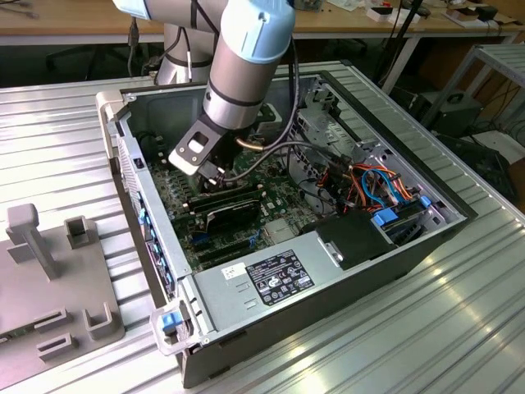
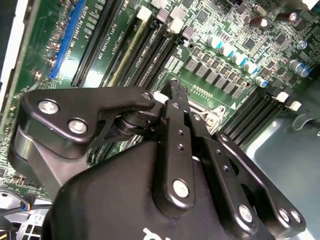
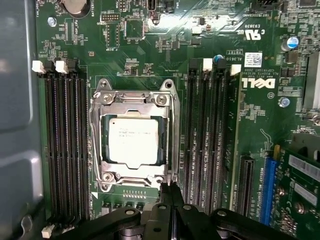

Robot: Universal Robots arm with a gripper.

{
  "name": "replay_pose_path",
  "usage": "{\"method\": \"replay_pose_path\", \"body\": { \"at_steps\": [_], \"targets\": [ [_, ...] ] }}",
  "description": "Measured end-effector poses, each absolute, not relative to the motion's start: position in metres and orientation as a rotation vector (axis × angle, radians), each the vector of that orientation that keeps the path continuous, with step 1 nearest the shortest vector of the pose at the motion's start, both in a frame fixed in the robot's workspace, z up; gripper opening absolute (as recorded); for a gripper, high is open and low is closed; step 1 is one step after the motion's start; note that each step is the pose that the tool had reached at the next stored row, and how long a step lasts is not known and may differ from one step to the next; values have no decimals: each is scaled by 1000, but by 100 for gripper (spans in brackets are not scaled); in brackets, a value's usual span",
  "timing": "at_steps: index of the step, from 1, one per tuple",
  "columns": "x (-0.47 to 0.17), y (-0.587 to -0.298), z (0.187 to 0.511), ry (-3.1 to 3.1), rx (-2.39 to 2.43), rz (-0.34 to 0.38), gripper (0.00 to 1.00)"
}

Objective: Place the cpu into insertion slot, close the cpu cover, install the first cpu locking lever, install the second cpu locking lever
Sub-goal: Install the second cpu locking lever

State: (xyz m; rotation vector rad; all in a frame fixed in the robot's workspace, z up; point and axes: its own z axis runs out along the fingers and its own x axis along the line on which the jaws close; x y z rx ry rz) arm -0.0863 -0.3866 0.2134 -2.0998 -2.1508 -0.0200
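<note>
The cpu (image 3: 134, 141) lies seated in the insertion slot (image 3: 98, 145), with the cpu cover (image 3: 133, 100) folded flat over it. The end effector (image 3: 167, 191), fingers pressed together and holding nothing, hovers just beside the socket's corner. Risk, as a judgement: the fingertips could slip off the thin lever wire at the socket edge and scrape the green board (image 3: 150, 50). Long black memory slots (image 3: 65, 150) flank the socket closely on both sides, and cables (image 1: 381, 185) crowd the computer case (image 1: 246, 283) resting on the ribbed metal surface (image 1: 410, 345).
</note>
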Motion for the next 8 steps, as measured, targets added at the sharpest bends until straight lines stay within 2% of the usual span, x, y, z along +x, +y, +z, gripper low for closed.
{"method": "replay_pose_path", "body": {
  "at_steps": [8],
  "targets": [
    [-87, -387, 211, -2149, -2098, -23, 11]
  ]
}}
